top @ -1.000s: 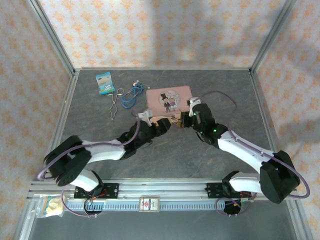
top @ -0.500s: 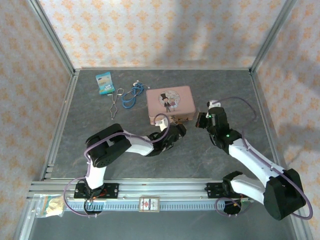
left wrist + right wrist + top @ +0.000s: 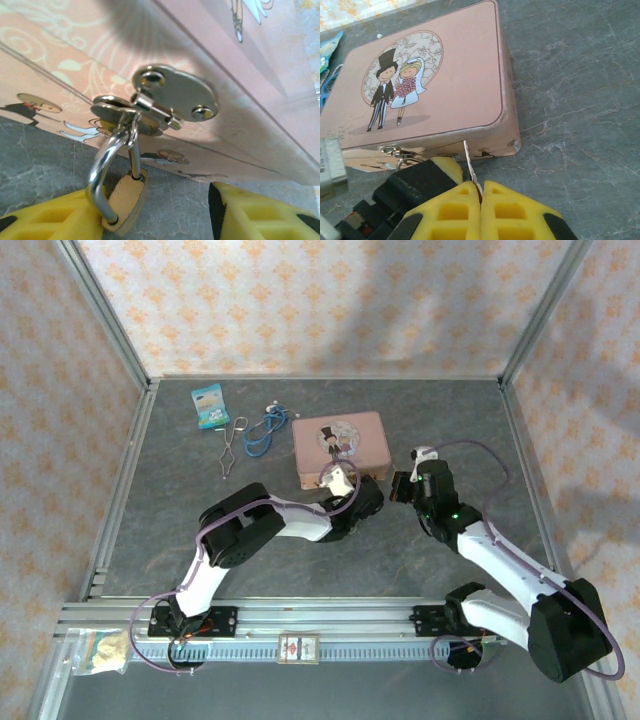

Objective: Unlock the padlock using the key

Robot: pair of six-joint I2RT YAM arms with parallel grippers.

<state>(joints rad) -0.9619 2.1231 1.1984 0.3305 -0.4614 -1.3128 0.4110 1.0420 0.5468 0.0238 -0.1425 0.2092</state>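
Where padlock (image 3: 127,200) hangs, tin (image 3: 240,65) behind, perhaps touching

The pink rectangular tin (image 3: 435,75) is painted sheet metal, smooth with a soft satin sheen. Its round silver hasp (image 3: 175,95) is polished, mirror-bright metal. The tiny brass-coloured padlock (image 3: 127,192) has a dull, matt body and a glossy chrome shackle (image 3: 99,167). My yellow fingers (image 3: 260,215) look like matt moulded plastic. The thin silver key (image 3: 470,162) is bare bright metal. The grey table (image 3: 580,100) looks stone-veined, matt and slightly rough.
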